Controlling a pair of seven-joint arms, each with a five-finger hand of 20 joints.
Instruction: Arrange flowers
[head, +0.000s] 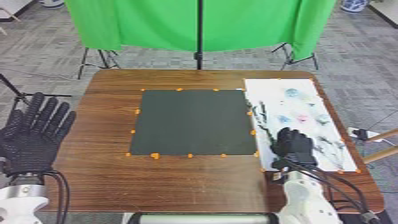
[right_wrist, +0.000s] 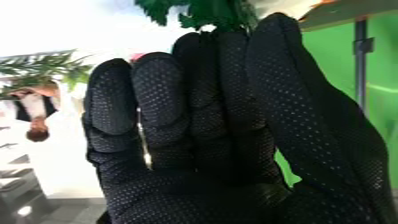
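Note:
My left hand (head: 34, 132) is open at the table's left edge, fingers straight and spread. My right hand (head: 295, 147) is low over the near part of a white sheet (head: 269, 89). On that sheet lie a pale blue flower (head: 293, 93), a pink flower (head: 302, 118) and other bluish blooms, with dark green stems (head: 259, 112) along its left edge. In the right wrist view the right hand (right_wrist: 209, 130) has curled fingers, thumb beside them. Dark green leaves (right_wrist: 213, 14) show just beyond the fingertips; whether they touch is unclear. Feathery green foliage (right_wrist: 40, 70) stands farther off.
A dark square mat (head: 193, 122) lies mid-table, edged with orange tape marks. The brown table (head: 98, 145) extends around it. Behind stands a green cloth (head: 142, 25) on black stands. Wooden poles are beside the table's right edge.

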